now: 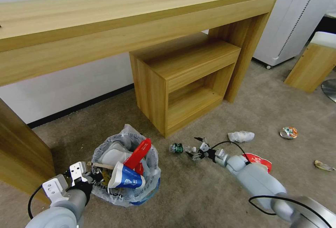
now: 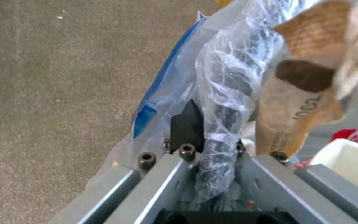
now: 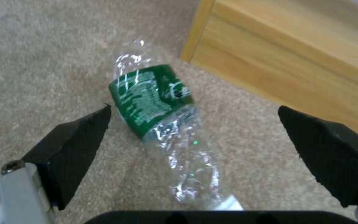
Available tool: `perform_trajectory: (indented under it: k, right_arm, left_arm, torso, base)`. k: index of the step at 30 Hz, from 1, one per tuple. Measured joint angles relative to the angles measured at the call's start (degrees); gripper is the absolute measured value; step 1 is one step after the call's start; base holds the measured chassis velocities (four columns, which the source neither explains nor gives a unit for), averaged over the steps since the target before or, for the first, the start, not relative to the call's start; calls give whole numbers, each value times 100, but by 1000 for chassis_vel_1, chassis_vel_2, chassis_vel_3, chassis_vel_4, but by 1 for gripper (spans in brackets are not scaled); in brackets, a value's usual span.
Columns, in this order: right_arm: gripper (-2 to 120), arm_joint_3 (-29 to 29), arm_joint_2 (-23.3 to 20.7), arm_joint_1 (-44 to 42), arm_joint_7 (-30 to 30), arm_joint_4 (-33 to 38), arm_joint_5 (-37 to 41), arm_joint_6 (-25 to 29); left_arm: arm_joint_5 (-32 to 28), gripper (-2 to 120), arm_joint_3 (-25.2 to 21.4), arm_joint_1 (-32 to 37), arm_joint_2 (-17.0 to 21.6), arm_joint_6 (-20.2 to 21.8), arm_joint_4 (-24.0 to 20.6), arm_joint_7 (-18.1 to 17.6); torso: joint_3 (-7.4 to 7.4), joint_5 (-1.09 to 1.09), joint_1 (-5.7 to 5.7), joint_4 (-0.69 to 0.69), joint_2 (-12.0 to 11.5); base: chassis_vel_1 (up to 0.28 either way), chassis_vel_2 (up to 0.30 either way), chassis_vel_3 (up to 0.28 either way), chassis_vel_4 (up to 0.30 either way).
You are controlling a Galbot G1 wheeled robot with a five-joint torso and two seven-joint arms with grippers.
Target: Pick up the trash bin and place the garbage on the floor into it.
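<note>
The trash bin (image 1: 154, 178), light grey and blue with a crinkly plastic liner, stands on the beige floor (image 1: 196, 200). It holds white slippers (image 1: 115, 153), a red wrapper (image 1: 139, 153), a blue-white cup (image 1: 126, 179) and a thin stick (image 1: 101, 165). My left gripper (image 1: 85, 176) is shut on the bin's left rim, bag pinched between its fingers (image 2: 186, 123). My right gripper (image 1: 194, 147) is open, low over the carpet, its jaws on either side of a small clear bottle (image 1: 179, 148) with a green label (image 3: 152, 99) that lies flat.
A white tissue (image 1: 240, 136), a crushed can (image 1: 288, 132), a red-white paper cup (image 1: 259, 159) partly behind my right arm, and a brownish scrap (image 1: 323, 166) lie on the carpet to the right. A wooden desk (image 1: 140, 14) and cabinet (image 1: 185, 77) stand close behind.
</note>
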Motion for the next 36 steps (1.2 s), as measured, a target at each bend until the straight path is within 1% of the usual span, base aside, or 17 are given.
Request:
perform_trajectory:
  k: [12,15,22,31,34,35,36]
  right_arm:
    - [99,183,368,197,109,-609,-458,83]
    - [99,265,479,242,210,-817,-632,73]
    - [98,378,641,246,405,-1057,-927,76]
    - [96,480,839,335,456,-1433,-1108,143]
    - [94,517,914,361,697,-1497,-1340,-45]
    - [94,517,914,361,697,-1497,-1340,-45]
    - [91,518,939,362,747,-1515,-1369,-88]
  left_arm:
    - [4,0,6,59,-3,0,-74,36]
    - [3,0,7,57,-5,0,-93,41]
    - [-5,0,8,48,-4,0,-100,43]
    - [-19,0,1,89,-1,0,-118,62]
    - [-20,0,-13,114,-2,0,-132,79]
    - [-20,0,-13,114,-2,0,-132,79]
    - [-21,0,-16,119,-2,-2,-139,82]
  torso:
    - [0,0,0,0,0]
    - [0,0,0,-1,0]
    - [0,0,0,-1,0]
    - [0,0,0,-1,0]
    - [0,0,0,0,0]
    - [0,0,0,0,0]
    - [0,0,0,-1,0]
  base:
    - [0,0,0,0]
    - [0,0,0,0]
    - [0,0,0,0]
    - [0,0,0,0]
    - [0,0,0,0]
    - [0,0,0,0]
    - [0,0,0,0]
